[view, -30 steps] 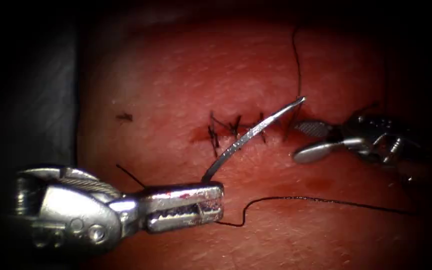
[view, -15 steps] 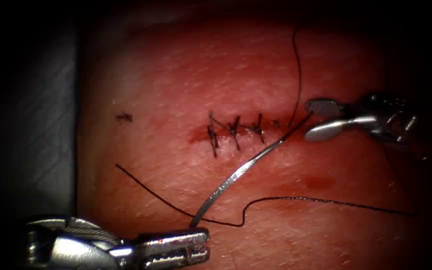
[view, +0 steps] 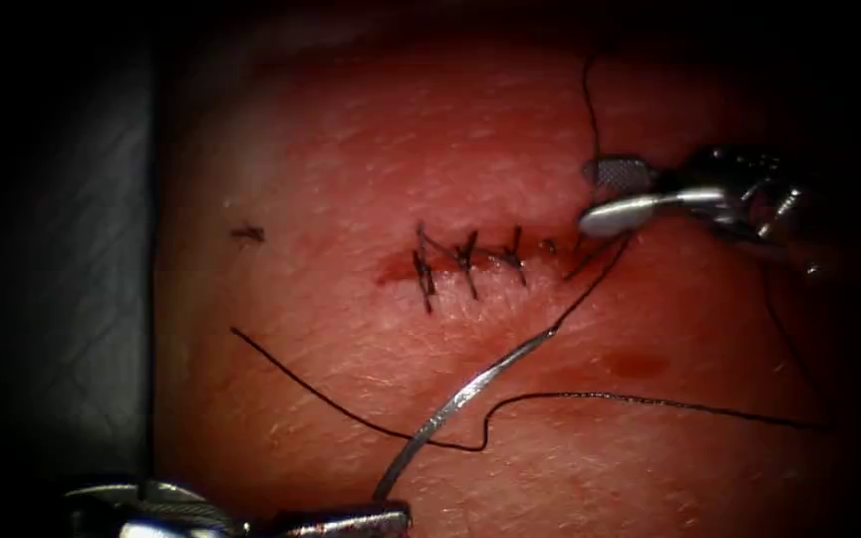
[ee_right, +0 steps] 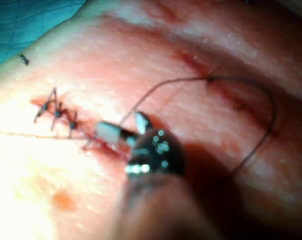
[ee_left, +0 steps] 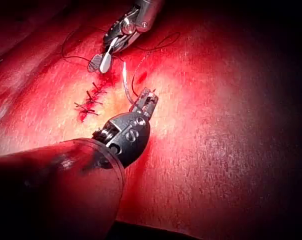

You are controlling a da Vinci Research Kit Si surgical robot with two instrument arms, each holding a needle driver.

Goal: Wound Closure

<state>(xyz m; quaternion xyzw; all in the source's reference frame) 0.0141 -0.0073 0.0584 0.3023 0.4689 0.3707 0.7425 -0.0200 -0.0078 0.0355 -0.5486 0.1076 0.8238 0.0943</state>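
Endoscope view, left tool (view: 351,520): jaws clamp the curved steel needle (view: 470,389) at its tip end; needle clear of the tissue (view: 351,159).
Right tool (view: 615,194): jaws parted, holding nothing, right of the stitched cut (view: 470,261).
Black thread (view: 590,279): trails from the needle.

Endoscope: looking down from above and in front onto the stitched cut (view: 465,261). Left wrist: close, along its shaft toward its jaws, facing the cut (ee_left: 91,102). Right wrist: nearer, same stitches (ee_right: 56,114) just beyond its jaws.
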